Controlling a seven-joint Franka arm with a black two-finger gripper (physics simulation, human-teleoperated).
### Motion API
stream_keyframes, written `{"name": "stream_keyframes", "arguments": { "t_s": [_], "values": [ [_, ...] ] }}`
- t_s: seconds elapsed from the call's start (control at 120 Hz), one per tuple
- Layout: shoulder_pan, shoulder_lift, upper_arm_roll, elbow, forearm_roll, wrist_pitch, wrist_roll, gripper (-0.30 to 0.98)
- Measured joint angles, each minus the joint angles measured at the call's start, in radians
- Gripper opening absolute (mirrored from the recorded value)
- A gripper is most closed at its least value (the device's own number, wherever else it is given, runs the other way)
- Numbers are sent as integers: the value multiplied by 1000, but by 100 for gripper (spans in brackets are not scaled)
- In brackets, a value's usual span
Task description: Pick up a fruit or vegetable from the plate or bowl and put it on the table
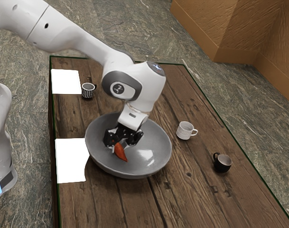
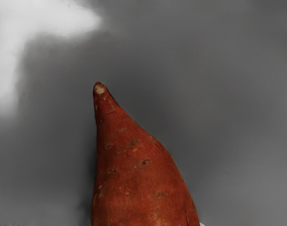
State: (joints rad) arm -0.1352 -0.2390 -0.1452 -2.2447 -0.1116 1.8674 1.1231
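A reddish-orange sweet potato [image 1: 121, 153] is seen inside the wide grey bowl [image 1: 156, 135], directly below the black pincer [image 1: 119, 145]. Its upper end is partly hidden by the pincer in the exterior view, while its narrow end is pointed down toward the bowl's inner surface. Whether the pincer is open or closed on the sweet potato cannot be told, nor can it be told whether the sweet potato is touched by the bowl's bottom. In the wrist view, the tapered, pale-tipped end is seen against the grey of the bowl, and small dark marks are seen on the skin.

The pincer is carried at the end of the white arm [image 1: 78, 35], which is reached in over the bowl from the exterior view's upper left. The bowl is set on the dark wooden counter [image 1: 182, 190], upright. Just beside it, toward the exterior view's left, a white sheet [image 1: 69, 160] is laid; another sheet [image 1: 65, 81] is laid farther up, with a striped cup [image 1: 88, 90] stood beside it. Toward the exterior view's right, a white mug [image 1: 184, 130] is stood near the bowl, and a dark cup [image 1: 222, 163] is placed farther out. The counter is surrounded by grey stone-patterned floor [image 1: 182, 35].
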Motion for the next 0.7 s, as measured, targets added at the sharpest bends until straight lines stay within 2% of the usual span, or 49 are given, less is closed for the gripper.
{"name": "stream_keyframes", "arguments": {
  "t_s": [0.092,0.167,0.217,0.292,0.367,0.442,0.558,0.7],
  "values": [
    [0,-1,0,180,0,-47,-2,17],
    [3,0,-21,262,0,-82,-5,16],
    [6,42,-120,371,-1,-99,-12,16],
    [-9,271,-318,623,17,-123,-27,16],
    [-39,440,-416,796,51,-140,-43,15],
    [-7,498,-440,848,72,-150,-57,16],
    [0,527,-447,859,98,-161,-75,44],
    [1,532,-447,855,118,-165,-93,60]
  ]
}}
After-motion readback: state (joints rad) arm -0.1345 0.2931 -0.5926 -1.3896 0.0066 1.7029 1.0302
